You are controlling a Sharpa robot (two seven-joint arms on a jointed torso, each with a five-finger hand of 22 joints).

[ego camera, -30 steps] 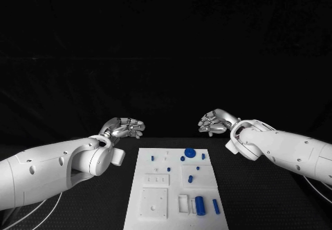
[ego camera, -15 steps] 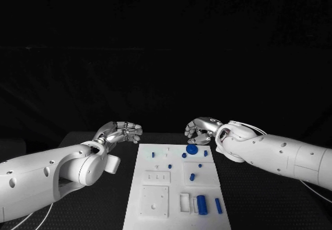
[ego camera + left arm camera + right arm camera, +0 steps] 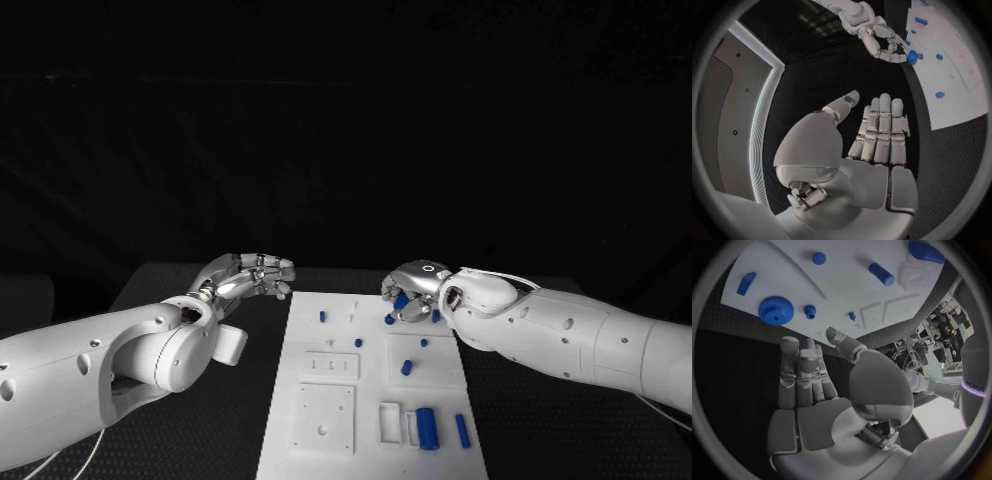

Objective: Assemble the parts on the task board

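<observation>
- The table (image 3: 216,440) is covered in black, and the white task board (image 3: 339,420) lies on it with its long axis running away from the robot, between the two hands.
- The left hand (image 3: 248,275) is held off the board's far left corner, fingers apart, nothing in it.
- The right hand (image 3: 414,290) is poised over the board's far end, empty, fingers partly closed.
- A blue gear-like part (image 3: 775,310) lies flat just beyond the right hand's fingertips.
- A blue cylinder part (image 3: 427,428) lies near the board's near end, lengthwise along it.

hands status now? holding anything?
Left hand: open, fingers straight, holding nothing.
Right hand: partly open, holding nothing, above the blue gear.
</observation>
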